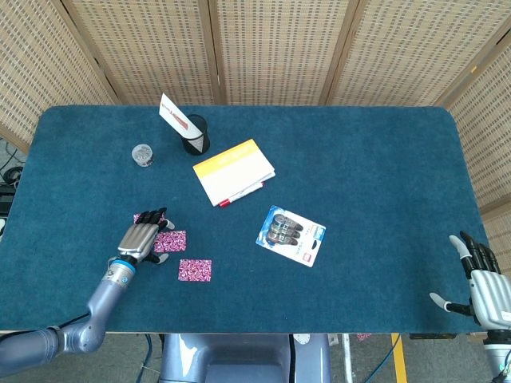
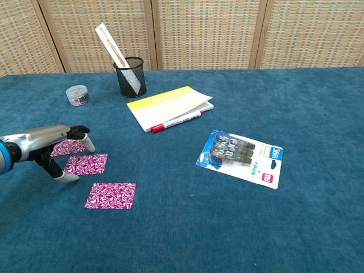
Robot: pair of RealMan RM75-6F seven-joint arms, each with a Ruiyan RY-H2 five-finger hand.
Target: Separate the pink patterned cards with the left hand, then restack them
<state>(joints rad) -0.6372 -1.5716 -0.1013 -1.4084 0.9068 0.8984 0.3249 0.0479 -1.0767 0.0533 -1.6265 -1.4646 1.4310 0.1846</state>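
Blue table: three pink cards lying apart near left, separation seemingly done, restacking pending; left hand resting empty at far card, right hand idling open.

Staged lab desk: blue-carpeted table (office stationery) ringed by woven screen panels.

Pink swirl-patterned cards on a deep blue table

Yellow-covered notepad (red pen beside), black mesh cup, seemingly silver-grey left hand.
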